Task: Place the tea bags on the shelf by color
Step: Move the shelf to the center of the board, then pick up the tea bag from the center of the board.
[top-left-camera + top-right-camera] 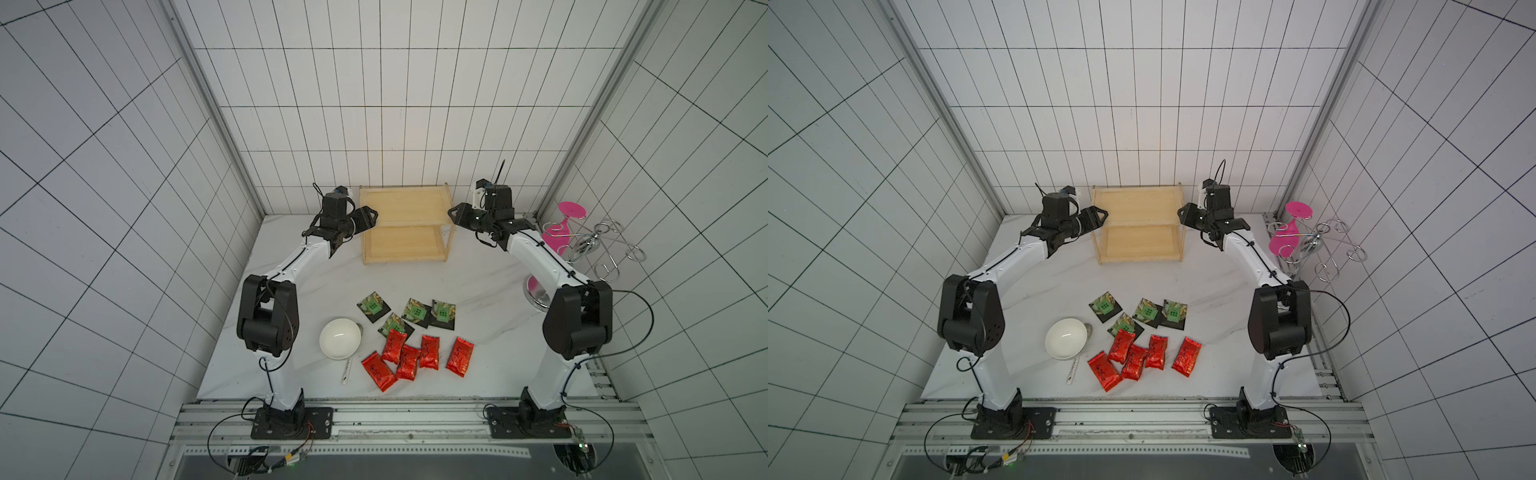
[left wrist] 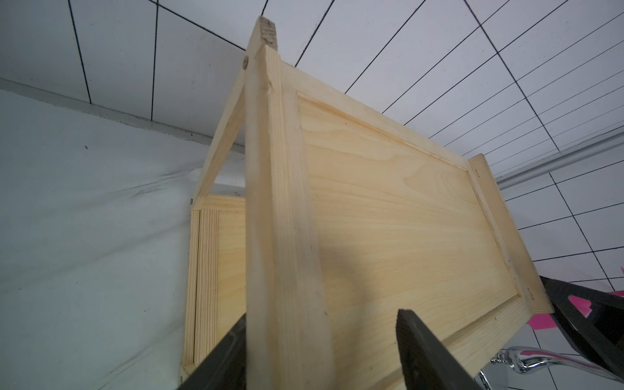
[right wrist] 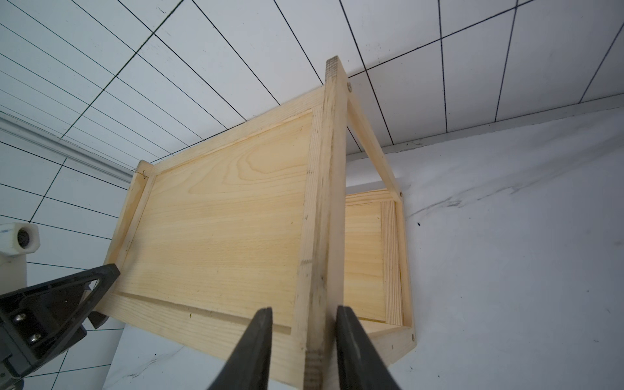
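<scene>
The shelf (image 1: pixel 405 259) (image 1: pixel 1140 259), a two-tier rack of light wood, stands at the back of the table with both boards bare. The tea bags lie in front of it: several black sachets with green centres (image 1: pixel 415 311) and several red foil pouches (image 1: pixel 429 352). My left gripper (image 1: pixel 372 217) (image 2: pixel 320 315) straddles the top tier's left side rail (image 2: pixel 287 236); one finger touches it and the other stands well clear, so it is open. My right gripper (image 1: pixel 452 212) (image 3: pixel 304 309) has narrowed round the right side rail (image 3: pixel 320 202). One finger lies against that rail, the other close beside it.
A white bowl (image 1: pixel 340 337) with a white utensil (image 1: pixel 347 372) beside it sits left of the red pouches. A chrome wire stand with pink discs (image 1: pixel 590 245) stands at the right edge. The tiled back wall is directly behind the shelf.
</scene>
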